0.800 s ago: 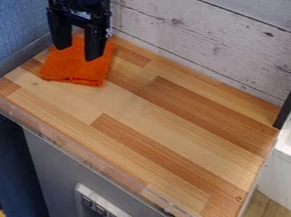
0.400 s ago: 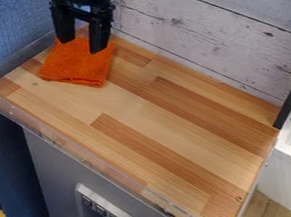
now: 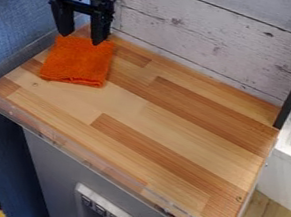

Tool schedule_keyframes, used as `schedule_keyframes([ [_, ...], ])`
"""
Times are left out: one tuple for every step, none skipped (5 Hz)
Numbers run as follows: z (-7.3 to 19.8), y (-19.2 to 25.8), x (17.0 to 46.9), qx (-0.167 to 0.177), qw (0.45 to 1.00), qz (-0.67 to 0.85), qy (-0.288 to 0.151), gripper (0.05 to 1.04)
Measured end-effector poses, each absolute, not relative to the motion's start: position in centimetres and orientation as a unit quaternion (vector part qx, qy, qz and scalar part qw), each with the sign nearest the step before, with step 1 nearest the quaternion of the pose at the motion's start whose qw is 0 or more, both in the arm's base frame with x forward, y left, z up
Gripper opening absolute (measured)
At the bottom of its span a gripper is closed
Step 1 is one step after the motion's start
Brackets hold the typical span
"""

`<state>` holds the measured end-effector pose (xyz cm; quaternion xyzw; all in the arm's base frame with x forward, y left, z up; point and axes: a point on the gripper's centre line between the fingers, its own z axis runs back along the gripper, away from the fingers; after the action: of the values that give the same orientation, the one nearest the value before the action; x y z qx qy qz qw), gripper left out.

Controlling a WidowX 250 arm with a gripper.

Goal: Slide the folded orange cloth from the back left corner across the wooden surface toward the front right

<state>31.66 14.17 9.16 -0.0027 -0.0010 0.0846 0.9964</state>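
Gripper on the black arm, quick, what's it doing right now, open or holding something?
Gripper: open, fingers apart, nothing held, at the far edge of the orange cloth.

The folded cloth (image 3: 77,62) is matt, rough-napped orange fabric, lying on a smooth worktop (image 3: 172,129) of striped wood with a faint sheen. Clear, glossy plastic makes the edging strip (image 3: 93,157), and the back wall (image 3: 205,32) shows matt, whitewashed boards with knots. The pincer (image 3: 81,38) looks like dull black plastic.
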Motion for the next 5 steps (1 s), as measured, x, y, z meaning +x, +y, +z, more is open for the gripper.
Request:
schedule_keyframes([
  [9.2,15.2,32.4,0.002,0.994,0.111,-0.015,0.997],
  [8.9,15.6,32.9,0.003,0.991,0.130,-0.019,0.999],
  [9.0,15.7,32.9,0.007,0.989,0.147,-0.021,0.999],
  [8.8,16.1,33.3,0.011,0.987,0.161,-0.019,0.999],
  [8.5,16.5,33.9,0.014,0.985,0.173,-0.012,0.999],
])
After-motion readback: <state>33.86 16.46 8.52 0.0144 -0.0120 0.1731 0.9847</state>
